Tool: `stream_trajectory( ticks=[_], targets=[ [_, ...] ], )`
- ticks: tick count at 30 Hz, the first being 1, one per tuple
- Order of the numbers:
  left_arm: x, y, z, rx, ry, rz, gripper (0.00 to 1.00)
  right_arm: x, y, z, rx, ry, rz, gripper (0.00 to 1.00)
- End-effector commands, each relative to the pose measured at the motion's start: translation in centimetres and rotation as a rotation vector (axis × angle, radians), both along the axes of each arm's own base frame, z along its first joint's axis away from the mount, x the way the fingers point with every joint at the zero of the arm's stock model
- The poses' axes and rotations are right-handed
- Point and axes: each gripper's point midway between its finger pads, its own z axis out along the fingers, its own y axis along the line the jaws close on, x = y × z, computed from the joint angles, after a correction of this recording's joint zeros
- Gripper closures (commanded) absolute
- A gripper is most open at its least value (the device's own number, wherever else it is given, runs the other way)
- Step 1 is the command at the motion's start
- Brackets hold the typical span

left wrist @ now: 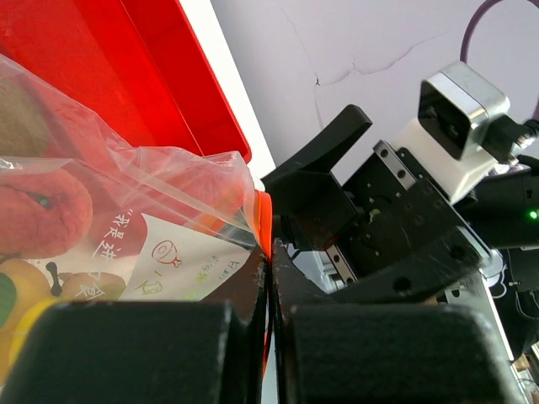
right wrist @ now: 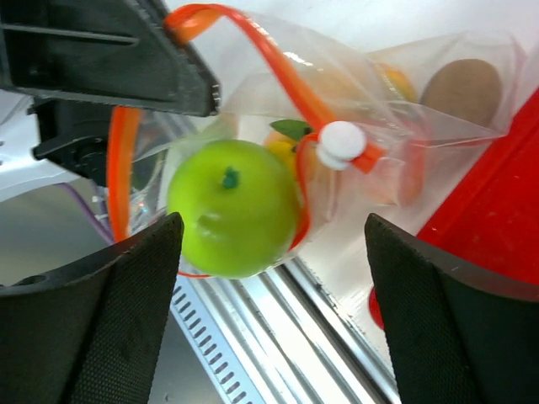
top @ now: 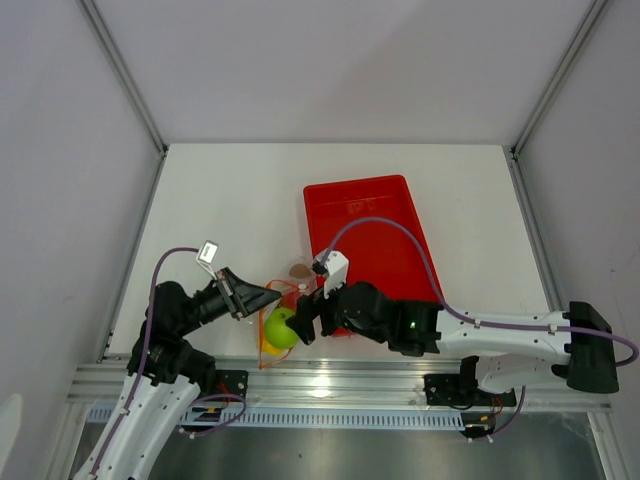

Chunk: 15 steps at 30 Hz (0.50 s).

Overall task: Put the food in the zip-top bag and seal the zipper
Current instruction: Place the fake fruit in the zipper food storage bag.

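Observation:
The clear zip-top bag (right wrist: 396, 109) lies at the table's near edge, its mouth held wide. My left gripper (left wrist: 269, 257) is shut on the orange-red zipper (left wrist: 265, 217) at one end of the mouth. A green apple (right wrist: 232, 219) sits in the mouth, ringed by the zipper (right wrist: 282, 76) with its white slider (right wrist: 341, 141). Deeper in the bag lie a brown piece (right wrist: 461, 88), a peach (left wrist: 42, 210) and other food. My right gripper (right wrist: 271, 220) stands open just short of the apple, touching nothing. From above, the apple (top: 281, 327) lies between the left gripper (top: 272, 296) and right gripper (top: 305, 322).
A red tray (top: 370, 235) lies right behind the bag and under the right arm. A small brown piece (top: 298, 270) shows by the tray's near left corner. The aluminium rail (top: 330, 385) runs along the table's near edge, right under the bag's mouth.

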Motion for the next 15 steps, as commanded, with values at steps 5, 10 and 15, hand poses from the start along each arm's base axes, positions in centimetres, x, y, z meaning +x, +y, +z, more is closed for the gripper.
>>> stream_trajectory(
  ticks=[5,10,15],
  targets=[
    [-0.7,-0.2,1.5,-0.03,-0.043,-0.029,1.0,2.9,-0.8,1.3,0.021,-0.034,-0.087,0.29],
    [-0.6,-0.2,1.3,-0.029,-0.038,-0.026,0.99,3.4,0.3,1.2,0.047,-0.031,-0.092,0.44],
    [-0.6,-0.2,1.2,-0.029,-0.033,-0.027,0.99,3.2,1.9,1.1,0.06,-0.018,-0.064,0.5]
  ],
)
